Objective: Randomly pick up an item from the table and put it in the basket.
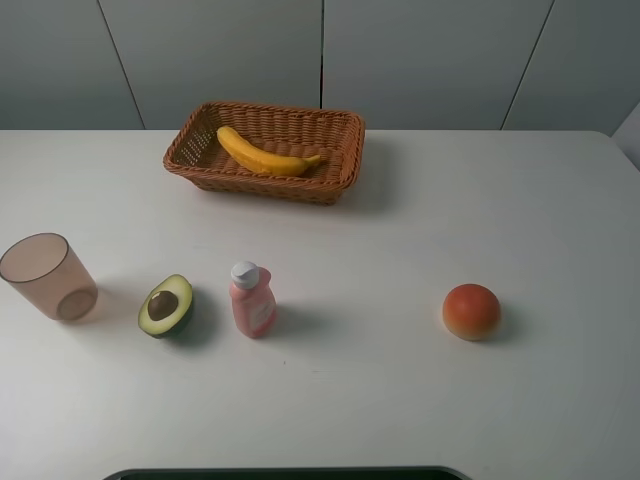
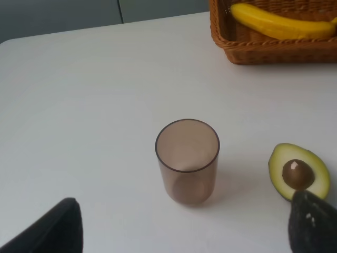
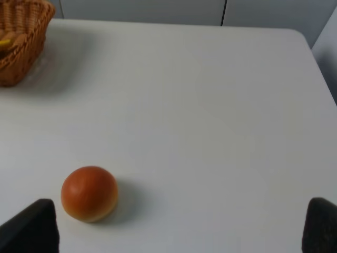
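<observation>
Woven wicker basket [image 1: 340, 150], matte table [image 1: 500, 200] (cup [image 1: 45, 275] translucent plastic).

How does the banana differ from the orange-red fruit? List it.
1. Shape: the banana is long and curved; the fruit is round.
2. Colour: the banana is yellow with a darker stem tip; the fruit is orange-red.
3. Place: the banana lies inside the basket; the fruit sits on the bare table, right of the middle.

Shared: neither is touched by a hand.
</observation>
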